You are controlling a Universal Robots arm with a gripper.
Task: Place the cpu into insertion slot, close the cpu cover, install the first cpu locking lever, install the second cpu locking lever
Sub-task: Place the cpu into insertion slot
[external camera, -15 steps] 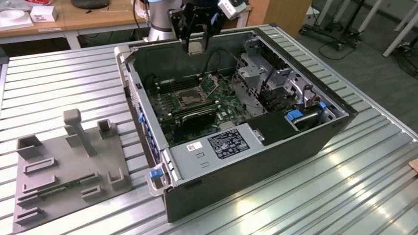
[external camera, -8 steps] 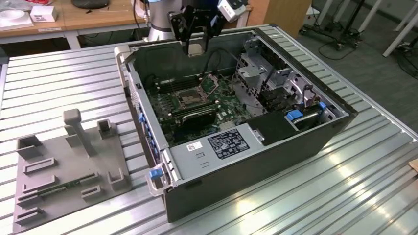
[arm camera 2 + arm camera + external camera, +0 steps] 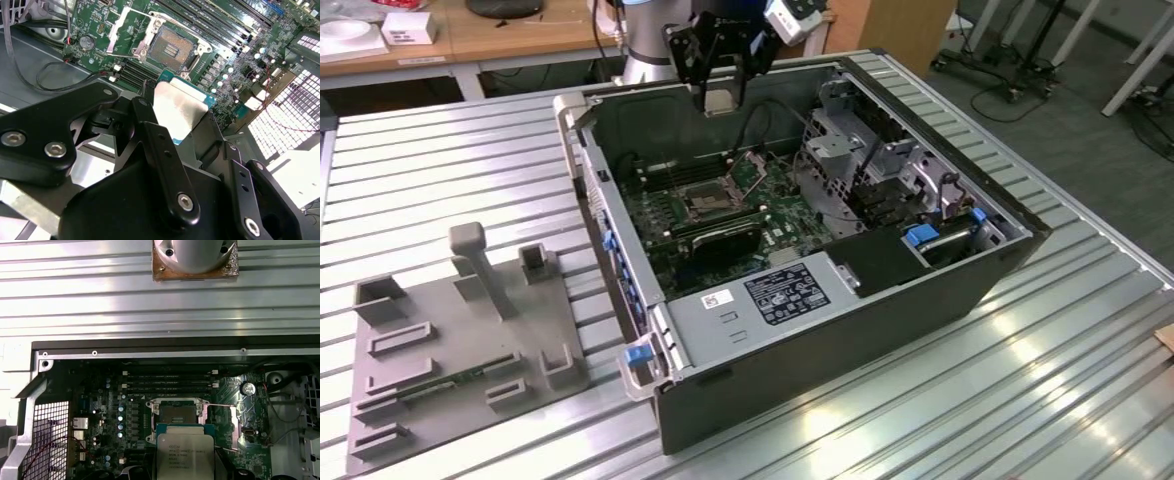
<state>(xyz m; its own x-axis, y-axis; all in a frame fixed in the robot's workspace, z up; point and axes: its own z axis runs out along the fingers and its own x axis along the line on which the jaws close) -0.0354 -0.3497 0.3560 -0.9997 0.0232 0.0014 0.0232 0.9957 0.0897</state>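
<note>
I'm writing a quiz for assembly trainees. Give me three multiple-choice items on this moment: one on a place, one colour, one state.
1. Where is the cpu? A) in the gripper B) on the metal table C) on the grey fixture
2. The circuit board is: A) blue B) green C) red
3. The cpu cover is: A) closed B) swung open C) missing
Answers: 1 A, it is gripped above the board; 2 B, green surrounds the insertion slot; 3 B, its frame sits beside the bare slot.
</note>
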